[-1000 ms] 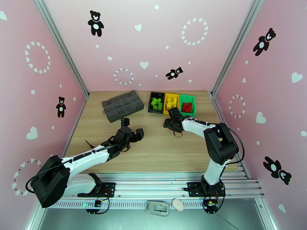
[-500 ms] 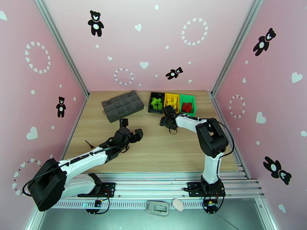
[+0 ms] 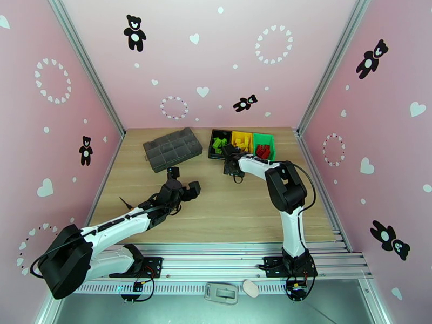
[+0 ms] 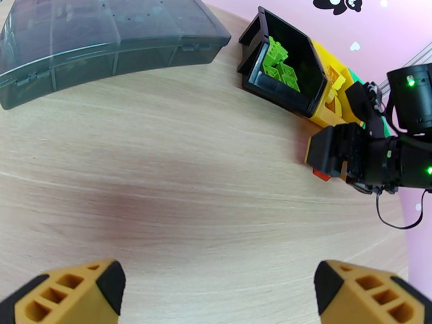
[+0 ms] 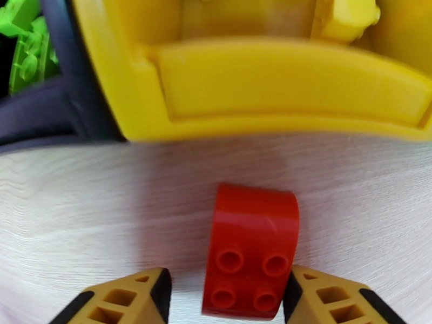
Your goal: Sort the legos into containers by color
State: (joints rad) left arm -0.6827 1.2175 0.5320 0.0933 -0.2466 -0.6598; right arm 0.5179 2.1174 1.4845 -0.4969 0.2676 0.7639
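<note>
Right tool (image 5: 224, 295) is down low on the pale wood-grain worktop (image 3: 216, 211), jaws parted around the red lego (image 5: 251, 249). Its right finger is at the brick's side; there's a gap on its left, so no grip here. That lego is glossy, smooth plastic with a two-by-two set of round studs facing back toward the tool. Its long axis runs from the tool toward the yellow bin (image 5: 281, 87), and it lies flat on the wood just short of that bin's front wall. Near the far edge, right of centre, three joined plastic bins sit in a row. The black bin (image 4: 254, 36) holds green legos (image 4: 278, 63), the yellow one holds yellow legos (image 3: 242, 142), and the green bin (image 3: 264, 135) holds red legos (image 3: 263, 151). The flat smoky-grey organizer (image 3: 173, 148) lies to their left. Left tool (image 4: 216, 298) hangs over mid-worktop, jaws spread wide, nothing in them.
</note>
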